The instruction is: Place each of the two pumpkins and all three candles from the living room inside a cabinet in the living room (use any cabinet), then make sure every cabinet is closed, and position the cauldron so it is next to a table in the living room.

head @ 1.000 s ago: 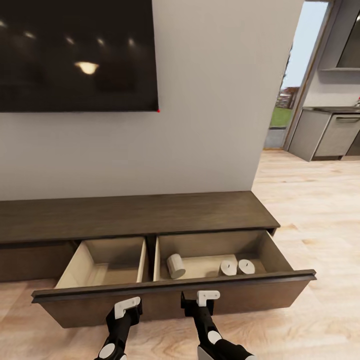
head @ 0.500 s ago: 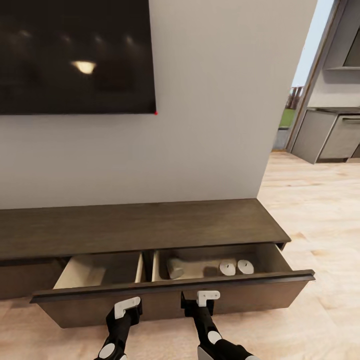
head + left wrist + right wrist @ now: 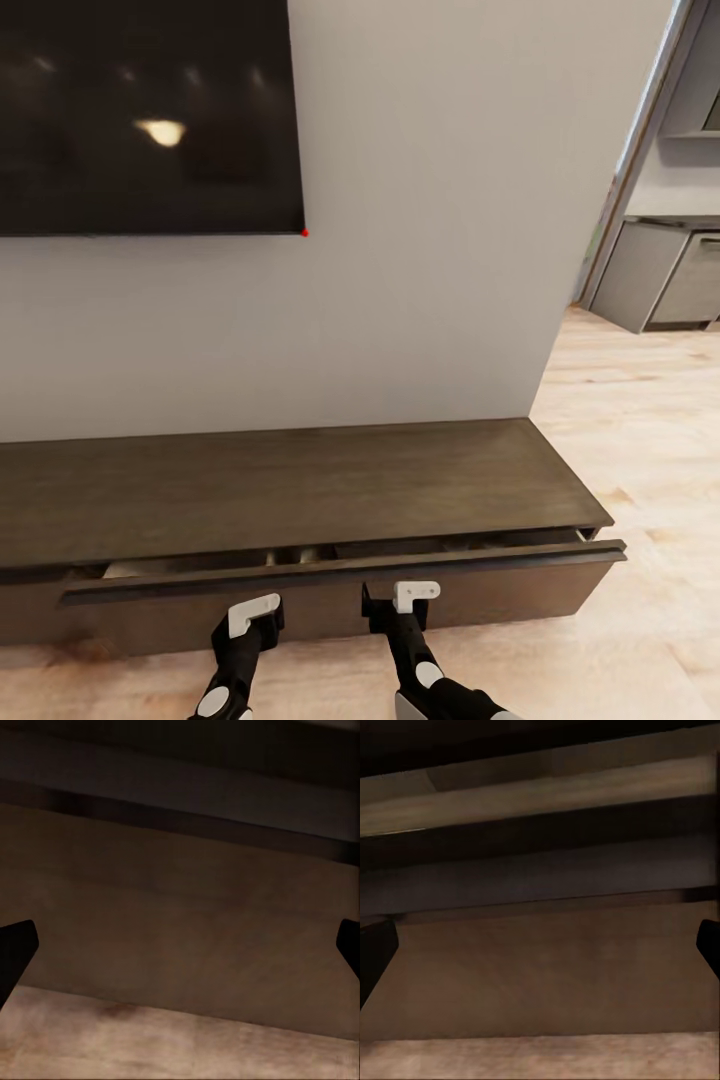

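Observation:
The cabinet [image 3: 300, 490] is a long low dark-brown unit under the wall TV. Its wide drawer front [image 3: 340, 600] stands almost flush, with a thin gap along the top where a sliver of pale interior [image 3: 130, 568] shows. The candles are hidden inside, and the pumpkins, cauldron and table are out of view. My left gripper [image 3: 255, 612] and right gripper [image 3: 400, 597] sit side by side against the drawer front, both open with nothing between their fingers. In the wrist views the brown drawer front [image 3: 180, 915] [image 3: 540, 967] is very close, with dark fingertips [image 3: 15, 952] [image 3: 375, 945] spread at the frame's edges.
A large black TV [image 3: 150, 110] hangs on the grey wall above the unit. At the right, light wood floor [image 3: 650, 450] leads through an opening to grey kitchen units [image 3: 670, 280]. The cabinet's right end [image 3: 590, 520] borders that floor.
The drawer has slid in from wide open to nearly shut, hiding the candles. The whole view has shifted toward the wall, so the camera moved forward with the arms.

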Motion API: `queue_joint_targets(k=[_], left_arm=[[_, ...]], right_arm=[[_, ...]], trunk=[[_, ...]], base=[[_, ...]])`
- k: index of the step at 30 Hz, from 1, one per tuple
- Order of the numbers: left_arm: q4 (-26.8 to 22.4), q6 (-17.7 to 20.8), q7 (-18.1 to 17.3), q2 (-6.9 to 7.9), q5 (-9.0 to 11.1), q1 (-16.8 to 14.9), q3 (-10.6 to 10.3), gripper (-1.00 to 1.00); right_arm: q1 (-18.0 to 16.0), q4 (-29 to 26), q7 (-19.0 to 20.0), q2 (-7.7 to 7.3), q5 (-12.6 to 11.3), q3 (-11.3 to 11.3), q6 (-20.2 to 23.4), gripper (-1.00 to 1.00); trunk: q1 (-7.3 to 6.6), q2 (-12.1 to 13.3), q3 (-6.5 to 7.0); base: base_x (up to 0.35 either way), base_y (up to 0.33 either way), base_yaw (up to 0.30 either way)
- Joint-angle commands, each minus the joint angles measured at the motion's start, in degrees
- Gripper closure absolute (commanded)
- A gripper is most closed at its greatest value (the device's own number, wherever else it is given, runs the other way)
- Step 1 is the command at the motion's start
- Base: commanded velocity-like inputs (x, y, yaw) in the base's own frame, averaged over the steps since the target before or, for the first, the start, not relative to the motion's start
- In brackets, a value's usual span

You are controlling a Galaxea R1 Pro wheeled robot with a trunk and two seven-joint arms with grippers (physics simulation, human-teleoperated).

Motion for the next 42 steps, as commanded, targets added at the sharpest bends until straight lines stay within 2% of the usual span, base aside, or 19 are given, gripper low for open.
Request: queue_joint_targets(k=[1,6,29,42], left_arm=[[-0.1,-0.3,0.4,0.10,0.4,-0.1,-0.5,-1.00],[-0.1,-0.5,0.4,0.12,0.4,-0.1,-0.5,-1.00],[-0.1,-0.5,0.5,0.30,0.4,-0.1,-0.4,-1.00],[-0.1,-0.5,0.4,0.39,0.4,-0.1,-0.4,-1.00]], right_arm=[[-0.1,0.0,-0.5,-0.02,-0.4,0.1,-0.4,-1.00],[-0.1,0.0,-0.5,-0.05,-0.4,0.1,-0.4,-1.00],[-0.1,0.0,-0.5,-0.06,-0.4,0.1,-0.4,-1.00],[-0.1,0.1,-0.5,-0.06,-0.5,0.1,-0.4,-1.00]], trunk=[[0.02,0.0,-0.05],[0.02,0.0,-0.05],[0.02,0.0,-0.05],[0.02,0.0,-0.05]], base=[[0.330,0.000,0.000],[0.176,0.000,0.000],[0.027,0.000,0.000],[-0.265,0.000,0.000]])
